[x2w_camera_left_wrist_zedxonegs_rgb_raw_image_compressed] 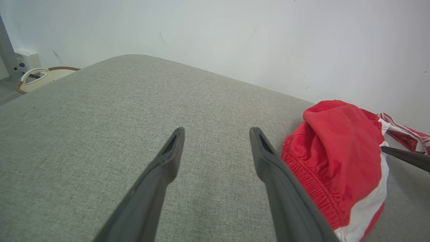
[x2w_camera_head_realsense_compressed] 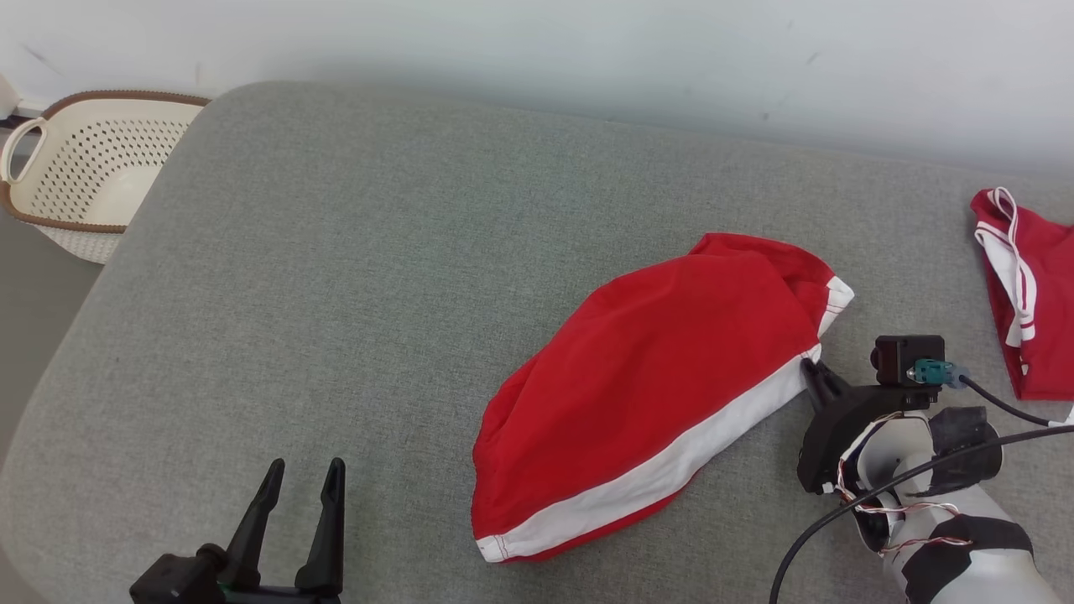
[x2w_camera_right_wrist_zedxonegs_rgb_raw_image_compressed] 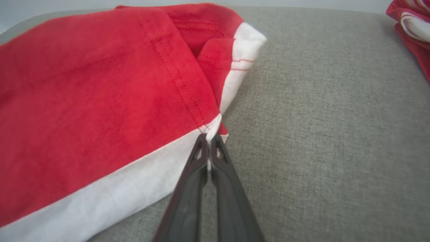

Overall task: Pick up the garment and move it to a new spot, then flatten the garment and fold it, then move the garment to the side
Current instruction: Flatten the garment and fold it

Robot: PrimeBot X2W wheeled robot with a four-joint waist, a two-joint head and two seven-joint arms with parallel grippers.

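Grey fabric cushion [x2w_camera_head_realsense_compressed: 336, 294] against a white wall [x2w_camera_head_realsense_compressed: 587, 50]. The red garment [x2w_camera_head_realsense_compressed: 654, 377] lies right of its middle, long axis slanting from the near edge toward the far right corner. The right gripper [x2w_camera_right_wrist_zedxonegs_rgb_raw_image_compressed: 209, 141] is pinched on the white band at that far-right end, forearm low. The left gripper [x2w_camera_head_realsense_compressed: 304, 474] is spread wide by the near edge, well apart, so the lift looks like the right arm's job.

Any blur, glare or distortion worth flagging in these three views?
Head view: soft even light, no glare, red garment crisp. Left wrist view: left hand blurs toward the bottom edge; grey cushion edge bows. Right wrist view: right hand pinching the white band is fairly sharp, second garment soft.
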